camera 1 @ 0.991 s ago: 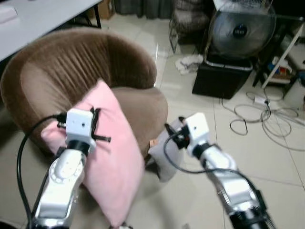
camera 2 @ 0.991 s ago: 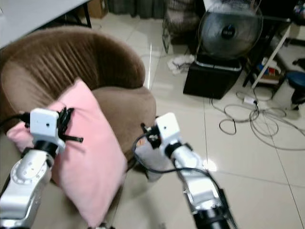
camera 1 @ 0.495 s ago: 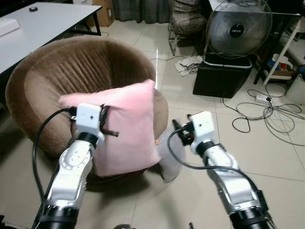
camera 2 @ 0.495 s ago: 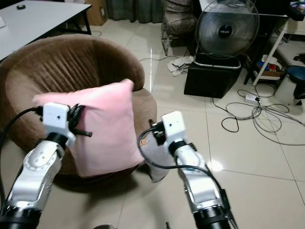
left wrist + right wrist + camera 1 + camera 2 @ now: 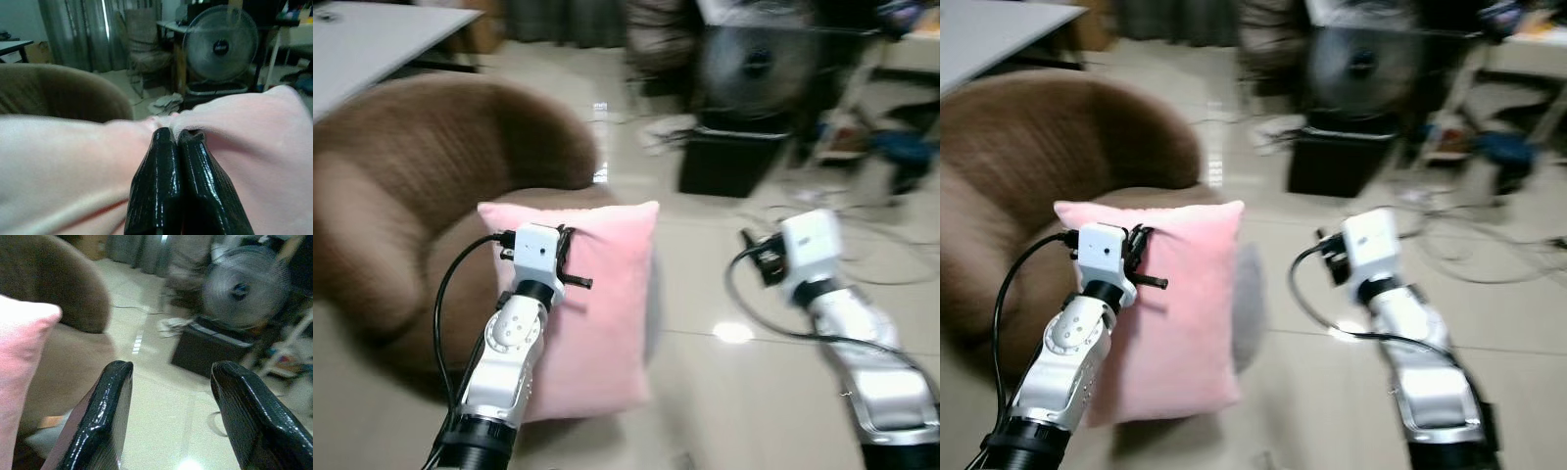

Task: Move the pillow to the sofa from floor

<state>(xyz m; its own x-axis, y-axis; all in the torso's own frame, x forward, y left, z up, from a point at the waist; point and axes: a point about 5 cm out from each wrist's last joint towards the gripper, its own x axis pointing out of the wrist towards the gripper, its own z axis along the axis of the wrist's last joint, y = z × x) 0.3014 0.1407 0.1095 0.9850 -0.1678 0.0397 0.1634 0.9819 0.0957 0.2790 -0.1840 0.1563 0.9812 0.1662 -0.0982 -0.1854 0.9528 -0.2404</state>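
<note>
Pillow held up, sofa just behind

Eye views: the left gripper pinches the pillow by its top edge; it hangs upright before the sofa seat's front edge.
Left wrist view: fingers clamped on pink fabric.
Right wrist view: the right gripper spread wide, empty, farther off.

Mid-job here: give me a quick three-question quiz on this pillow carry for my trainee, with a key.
1. True or false: the left end effector is shut on the pink pillow.
2. The right end effector is: A) open, holding nothing; B) shut on the pillow; C) gripping the fan.
3. Fill in: the pillow hangs in front of the brown ____.

Key: 1 true. 2 A. 3 sofa.
</note>
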